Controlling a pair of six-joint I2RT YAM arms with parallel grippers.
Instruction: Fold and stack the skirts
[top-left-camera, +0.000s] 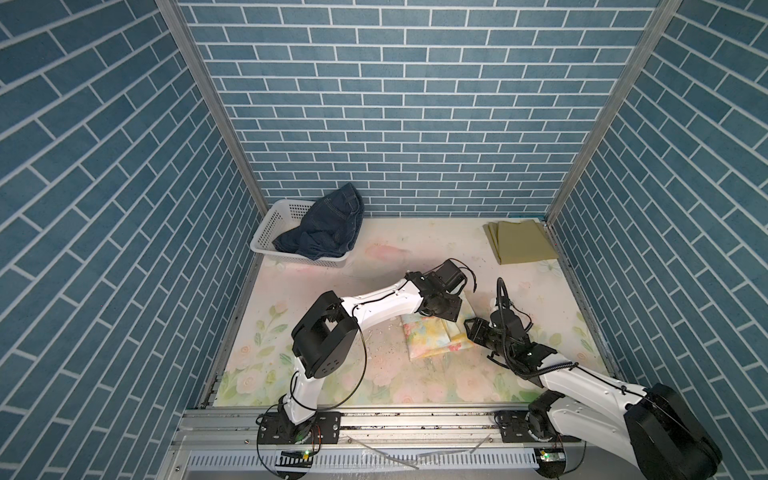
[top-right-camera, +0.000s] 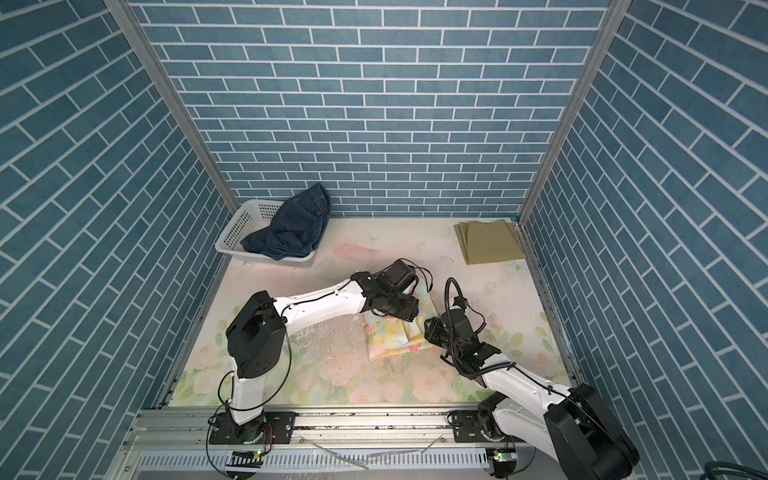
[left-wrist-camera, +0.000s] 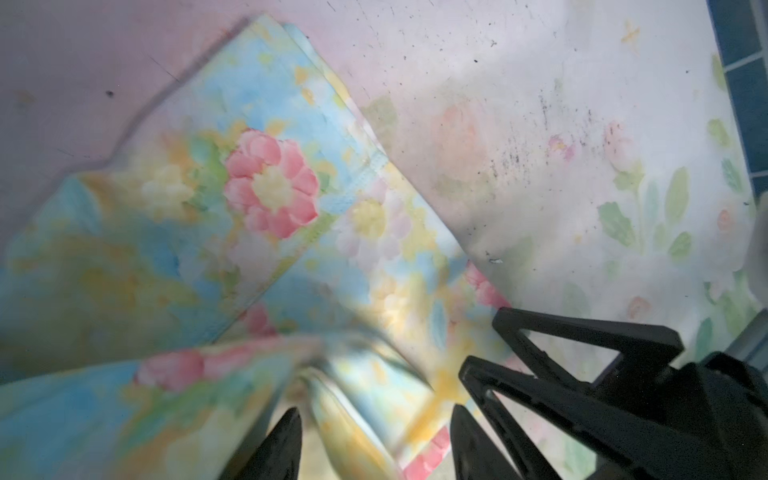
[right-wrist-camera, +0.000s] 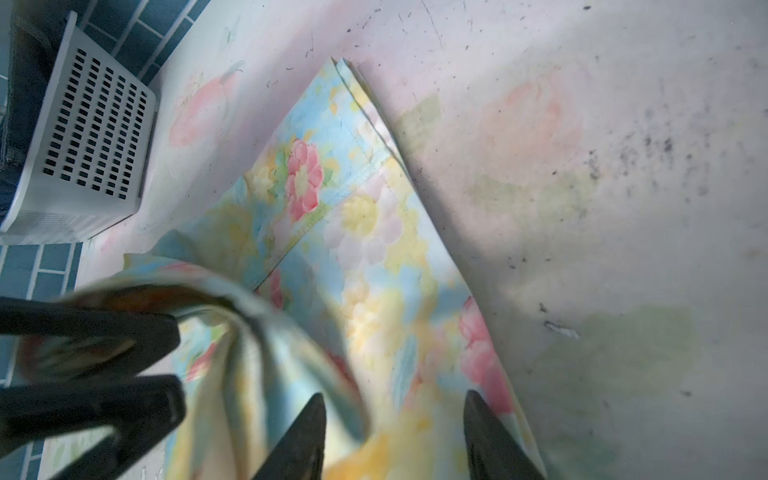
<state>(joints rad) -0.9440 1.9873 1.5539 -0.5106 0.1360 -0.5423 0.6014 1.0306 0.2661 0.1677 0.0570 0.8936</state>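
Floral skirt (top-left-camera: 428, 340) lay folded; left pincer (left-wrist-camera: 374, 411), right pincer (right-wrist-camera: 395, 395) stood apart; next likely regrip, stack on olive skirt (top-left-camera: 521, 243).

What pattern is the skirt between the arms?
The folded cloth skirt is pastel blue-yellow with pink flowers; left wrist view shows it best.

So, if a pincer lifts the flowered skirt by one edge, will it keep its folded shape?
Probably not: the flowered skirt looks thin and floppy, since its raised part curls limply in the right wrist view. It seems light, as its folded layers lie thin and flat. Pushed, it would likely bunch up rather than slide whole.
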